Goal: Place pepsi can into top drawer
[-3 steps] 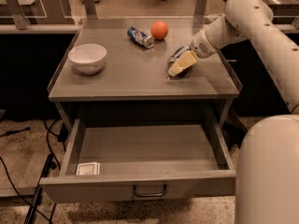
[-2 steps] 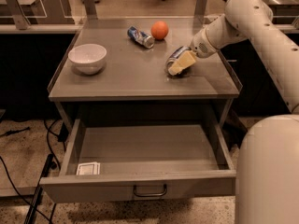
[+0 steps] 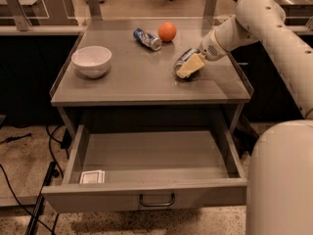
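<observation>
Surface (image 3: 132, 80): grey metal top of a cabinet, with a low raised lip along the sides.

Pepsi can (image 3: 183, 58): lay on its side on the right half of the surface, silver end pointing front-left, blue body angled back toward the right. It was not in the drawer.

Pincer (image 3: 187, 68): cream-coloured, reaching in from the right at the end of the white arm (image 3: 254, 18). It sat low over the pepsi can, overlapping the can's near side and touching or nearly touching it. The pincer was mostly closed and still closing; whether it had any hold on the can could not be told.

Top drawer (image 3: 98, 196): pulled fully out below the surface, front panel nearest the camera, bar handle (image 3: 157, 199) centred on the panel. A small white card (image 3: 92, 176) lay flat in its front-left corner.

Other items on the surface:
- white bowl (image 3: 91, 60), upright, on the left side
- orange (image 3: 167, 32), toward the back, right of centre
- slim can (image 3: 146, 38), on its side just left of the orange, close to it; contact could not be told

Both were well apart from the pepsi can. The robot's white body (image 3: 281, 180) filled the lower right corner.
</observation>
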### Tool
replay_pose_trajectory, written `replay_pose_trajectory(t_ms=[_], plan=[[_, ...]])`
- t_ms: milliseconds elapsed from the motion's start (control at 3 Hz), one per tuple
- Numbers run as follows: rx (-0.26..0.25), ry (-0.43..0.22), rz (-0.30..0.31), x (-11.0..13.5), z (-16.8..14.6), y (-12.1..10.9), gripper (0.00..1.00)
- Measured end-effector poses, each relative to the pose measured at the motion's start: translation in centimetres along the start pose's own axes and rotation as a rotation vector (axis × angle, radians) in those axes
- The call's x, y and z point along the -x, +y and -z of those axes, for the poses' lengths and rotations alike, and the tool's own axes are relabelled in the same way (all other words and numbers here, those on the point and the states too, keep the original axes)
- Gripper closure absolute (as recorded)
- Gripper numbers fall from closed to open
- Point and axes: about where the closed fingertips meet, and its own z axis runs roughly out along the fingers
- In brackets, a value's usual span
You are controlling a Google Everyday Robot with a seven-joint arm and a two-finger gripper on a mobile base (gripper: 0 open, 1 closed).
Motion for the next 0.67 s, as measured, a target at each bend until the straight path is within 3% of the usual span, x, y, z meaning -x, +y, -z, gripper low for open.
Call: replay_pose_trajectory(t_ms=[333, 667], plan=[[0.009, -0.008, 0.004, 0.0, 0.5, 0.5, 1.0], [0.009, -0.022, 0.018, 0.0, 2.5, 1.7, 1.0]])
